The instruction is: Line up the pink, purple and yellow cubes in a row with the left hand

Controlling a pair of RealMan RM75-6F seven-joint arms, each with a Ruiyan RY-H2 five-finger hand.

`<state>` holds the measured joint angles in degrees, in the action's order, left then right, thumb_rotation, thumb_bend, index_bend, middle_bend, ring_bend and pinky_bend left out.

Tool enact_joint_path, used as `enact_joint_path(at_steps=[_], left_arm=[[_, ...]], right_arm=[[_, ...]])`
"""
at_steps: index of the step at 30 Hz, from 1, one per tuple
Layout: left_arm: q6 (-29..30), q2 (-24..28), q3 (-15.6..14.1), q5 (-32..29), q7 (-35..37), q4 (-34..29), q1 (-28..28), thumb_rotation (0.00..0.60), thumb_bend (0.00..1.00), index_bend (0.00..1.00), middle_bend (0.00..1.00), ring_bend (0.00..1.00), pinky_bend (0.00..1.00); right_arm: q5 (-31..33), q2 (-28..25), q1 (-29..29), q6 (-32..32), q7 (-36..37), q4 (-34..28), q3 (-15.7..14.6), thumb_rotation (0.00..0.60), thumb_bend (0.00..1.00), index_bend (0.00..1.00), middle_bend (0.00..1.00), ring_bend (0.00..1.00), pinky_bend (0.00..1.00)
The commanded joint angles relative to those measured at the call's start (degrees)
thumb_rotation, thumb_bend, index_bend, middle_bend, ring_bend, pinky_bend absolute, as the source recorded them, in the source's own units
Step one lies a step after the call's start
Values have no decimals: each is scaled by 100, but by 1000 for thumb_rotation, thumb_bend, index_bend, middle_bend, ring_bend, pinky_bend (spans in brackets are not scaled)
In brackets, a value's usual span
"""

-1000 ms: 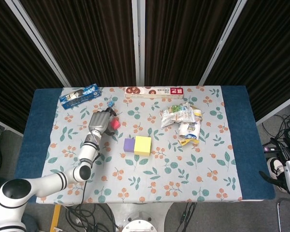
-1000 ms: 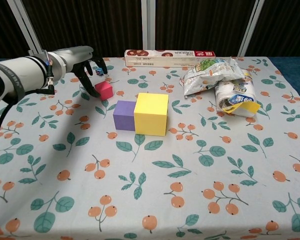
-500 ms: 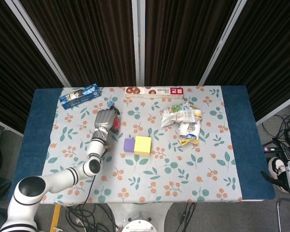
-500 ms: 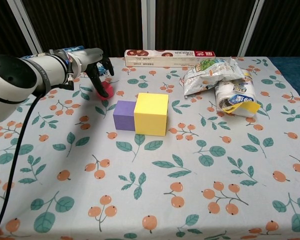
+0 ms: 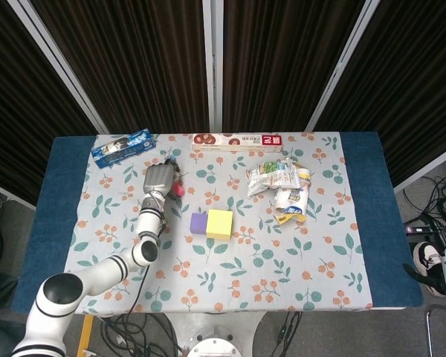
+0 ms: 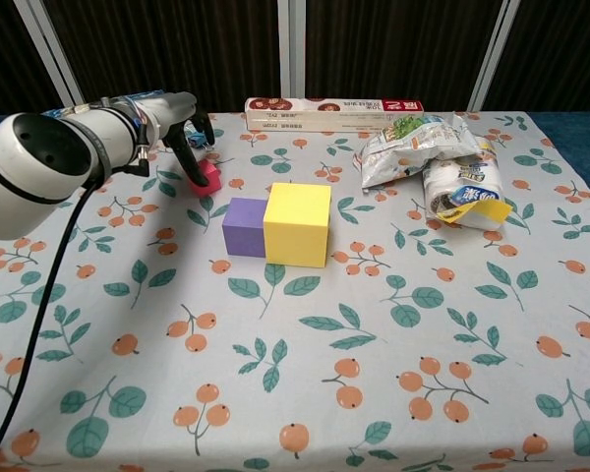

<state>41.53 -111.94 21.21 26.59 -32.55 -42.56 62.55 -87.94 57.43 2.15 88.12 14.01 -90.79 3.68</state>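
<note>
From the head view, my left hand (image 5: 160, 181) sits over the far-left part of the floral tablecloth (image 5: 208, 282), its fingers open beside the pink cube (image 5: 176, 189), which shows only as a small patch at the hand's right edge. The purple cube (image 5: 198, 223) and the yellow cube (image 5: 220, 224) stand touching side by side, nearer and to the right of the hand, purple on the left. A blue packet (image 5: 123, 147) lies at the far-left corner, a long box (image 5: 236, 140) along the far edge, and a heap of snack bags (image 5: 282, 187) to the right.

From the chest view, my left hand (image 6: 185, 130) has its dark fingers open by the pink cube (image 6: 209, 175); the cube rests on the cloth. It sits far-left of the purple cube (image 6: 244, 227), apart from it. The yellow cube (image 6: 297, 224) is pressed against the purple one's right side.

My right hand shows only at the right edge of the head view.
</note>
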Motion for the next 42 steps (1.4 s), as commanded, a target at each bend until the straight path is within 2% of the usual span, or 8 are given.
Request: enact_joint_path(at_steps=[1, 18, 33, 38, 42], left_arm=[[-57, 37, -8, 27, -20, 8, -54, 600, 153, 380, 262, 301, 309], [-161, 48, 25, -26, -170, -39, -110, 600, 210, 512, 288, 301, 309], [-258, 260, 220, -353, -80, -613, -137, 600, 209, 504, 292, 301, 311], [-183, 258, 175, -327, -75, -710, -73, 600, 208, 502, 292, 301, 311], [-92, 170, 74, -193, -106, -549, -26, 600, 207, 502, 292, 301, 311]], right_arm=[[-13, 7, 6, -2, 5, 5, 0, 600, 26, 94, 170, 12, 115], [6, 6, -1, -8, 11, 8, 7, 600, 26, 94, 170, 12, 115], [4, 8, -7, 5, 13, 11, 13, 600, 26, 94, 170, 12, 115], [6, 6, -14, 7, 8, 6, 9, 600, 26, 94, 170, 12, 115], [15, 0, -19, 9, 6, 7, 12, 600, 26, 94, 170, 12, 115]])
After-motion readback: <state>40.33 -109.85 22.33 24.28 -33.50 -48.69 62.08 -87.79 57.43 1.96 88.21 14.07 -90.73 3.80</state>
